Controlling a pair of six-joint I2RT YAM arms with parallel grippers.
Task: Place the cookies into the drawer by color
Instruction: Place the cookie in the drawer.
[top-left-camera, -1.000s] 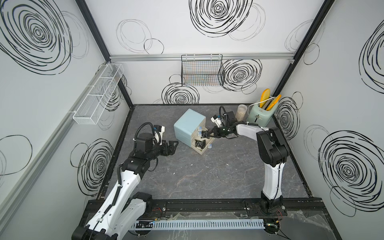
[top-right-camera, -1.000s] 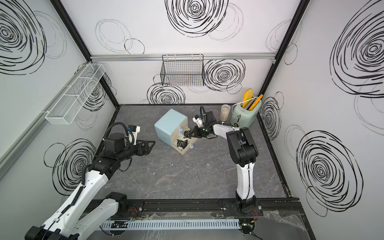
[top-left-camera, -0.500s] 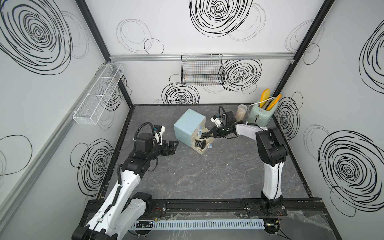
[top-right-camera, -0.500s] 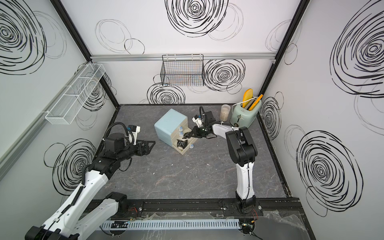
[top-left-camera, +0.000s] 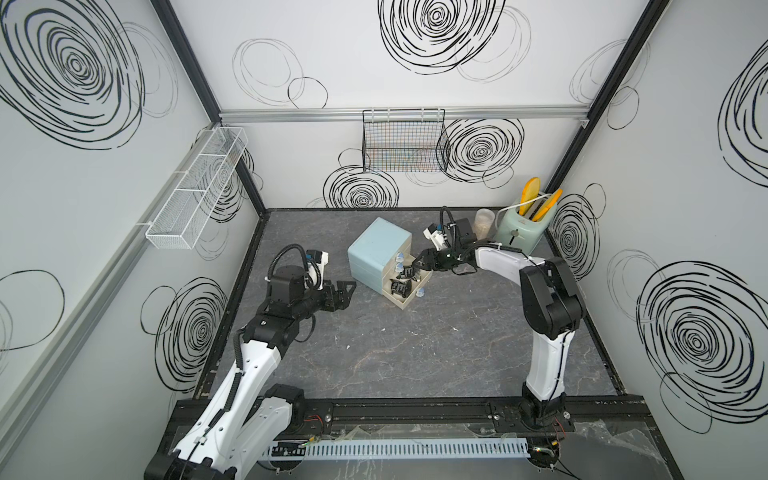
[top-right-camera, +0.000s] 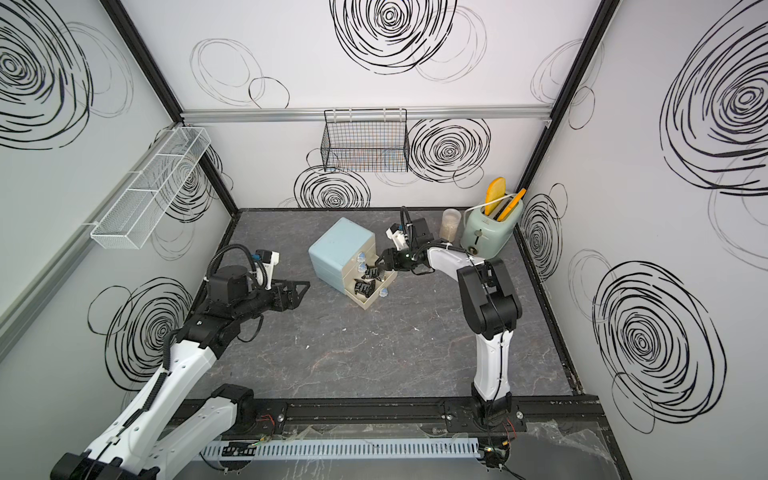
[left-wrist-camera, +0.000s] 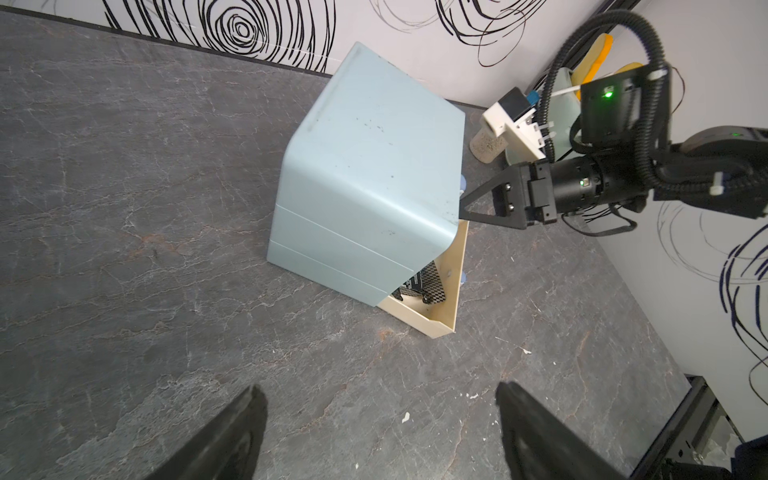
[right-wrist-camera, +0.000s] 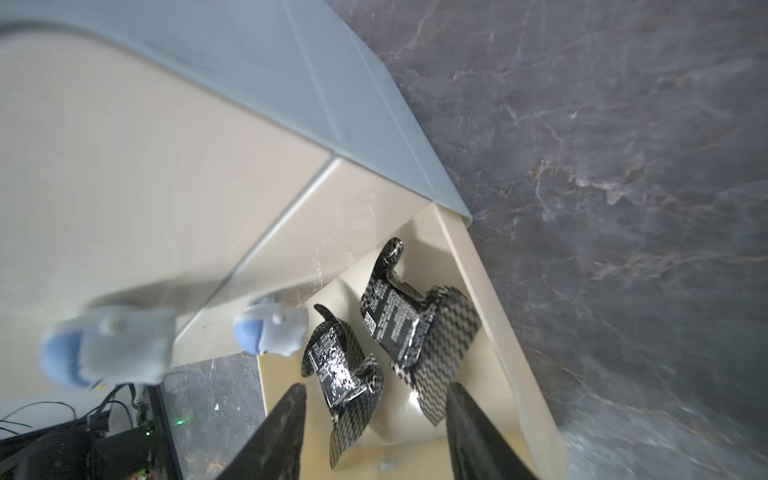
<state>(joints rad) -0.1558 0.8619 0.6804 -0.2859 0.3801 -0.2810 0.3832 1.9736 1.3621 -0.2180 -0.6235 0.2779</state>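
Note:
The pale-blue cabinet (top-left-camera: 380, 253) (top-right-camera: 340, 249) stands mid-table with its bottom drawer (top-left-camera: 402, 305) (right-wrist-camera: 498, 311) pulled out; the two drawers above it are closed. Two black cookies (right-wrist-camera: 340, 370) (right-wrist-camera: 403, 328) lie loose inside the open drawer, and one black cookie (left-wrist-camera: 424, 286) shows in the left wrist view. My right gripper (top-left-camera: 415, 264) (right-wrist-camera: 376, 388) hovers just over the drawer, open, with nothing between its fingers. My left gripper (top-left-camera: 351, 286) (left-wrist-camera: 380, 388) hangs wide open and empty over bare table, left of the cabinet.
A mint-green toaster (top-left-camera: 519, 232) holding yellow pieces and a clear cup (top-left-camera: 484, 222) stand at the back right, behind my right arm. A black wire basket (top-left-camera: 403, 141) hangs on the back wall and a white mesh shelf (top-left-camera: 195, 195) on the left wall.
My right gripper's jaws have opened over the drawer while staying in nearly the same place. The left arm has not moved.

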